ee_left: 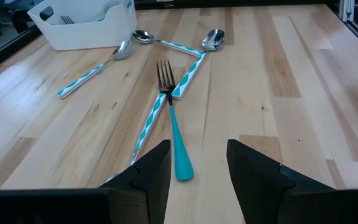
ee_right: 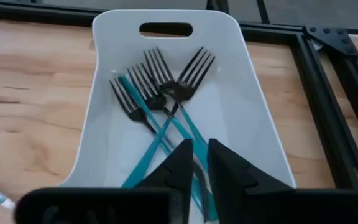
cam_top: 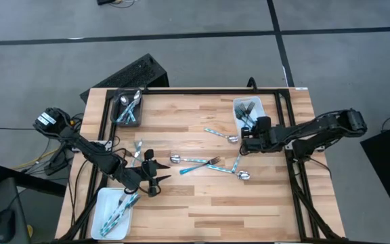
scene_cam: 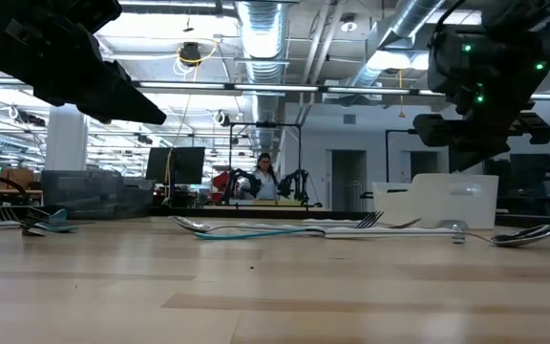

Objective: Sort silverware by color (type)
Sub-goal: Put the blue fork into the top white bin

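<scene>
**Right gripper over the fork tray, left gripper before a loose fork**

The right gripper (ee_right: 201,163) hangs above the white plastic tray (ee_right: 253,118) that holds several teal-handled metal forks (ee_right: 160,93); its fingers stand narrow, with only a slit between them, and nothing is visibly held. The left gripper (ee_left: 197,171) is partly open and empty, just before a teal-handled fork (ee_left: 174,124) in the table's middle, among teal-handled spoons (ee_left: 199,59). The risk is that the fork's handle lies against a striped one, so one grasp may catch both.
</scene>
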Robot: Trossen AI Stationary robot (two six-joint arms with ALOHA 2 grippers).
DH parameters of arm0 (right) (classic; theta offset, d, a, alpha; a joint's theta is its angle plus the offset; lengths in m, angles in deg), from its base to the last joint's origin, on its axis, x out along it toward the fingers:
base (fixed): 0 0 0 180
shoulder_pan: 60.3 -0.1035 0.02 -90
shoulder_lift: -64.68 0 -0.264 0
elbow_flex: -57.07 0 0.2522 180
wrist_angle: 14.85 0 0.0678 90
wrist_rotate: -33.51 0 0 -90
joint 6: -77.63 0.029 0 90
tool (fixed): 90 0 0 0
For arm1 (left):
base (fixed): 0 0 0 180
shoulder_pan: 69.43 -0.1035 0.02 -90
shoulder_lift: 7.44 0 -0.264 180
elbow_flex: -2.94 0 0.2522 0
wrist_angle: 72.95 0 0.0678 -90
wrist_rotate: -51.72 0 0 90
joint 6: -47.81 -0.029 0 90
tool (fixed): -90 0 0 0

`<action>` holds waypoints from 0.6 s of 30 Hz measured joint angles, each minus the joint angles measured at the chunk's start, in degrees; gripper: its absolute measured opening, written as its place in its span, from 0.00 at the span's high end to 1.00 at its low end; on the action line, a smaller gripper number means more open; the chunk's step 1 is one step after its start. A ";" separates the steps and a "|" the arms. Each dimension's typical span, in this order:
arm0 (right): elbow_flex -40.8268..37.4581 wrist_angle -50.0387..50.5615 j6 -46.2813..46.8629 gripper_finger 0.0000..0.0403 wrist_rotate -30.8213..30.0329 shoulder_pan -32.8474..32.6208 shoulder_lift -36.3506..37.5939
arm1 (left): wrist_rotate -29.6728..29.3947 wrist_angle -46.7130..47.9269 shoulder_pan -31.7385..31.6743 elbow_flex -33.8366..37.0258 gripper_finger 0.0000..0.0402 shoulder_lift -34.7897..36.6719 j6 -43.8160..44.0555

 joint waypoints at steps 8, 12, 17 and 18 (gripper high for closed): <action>0.00 -7.00 -9.27 0.58 -0.01 -4.78 -0.02 | -1.31 -0.69 -0.24 0.00 0.64 0.00 1.31; 0.00 -19.92 -21.06 0.50 0.12 -9.18 -0.02 | -0.98 -1.49 -2.02 0.02 0.64 0.02 1.29; 0.04 -40.30 -38.08 0.49 4.08 -13.86 -1.03 | -0.45 -1.93 -5.75 0.02 0.64 0.04 1.04; 0.04 -43.54 -40.91 0.50 5.43 -14.61 -1.55 | 0.26 -1.65 -6.58 0.00 0.64 0.04 0.77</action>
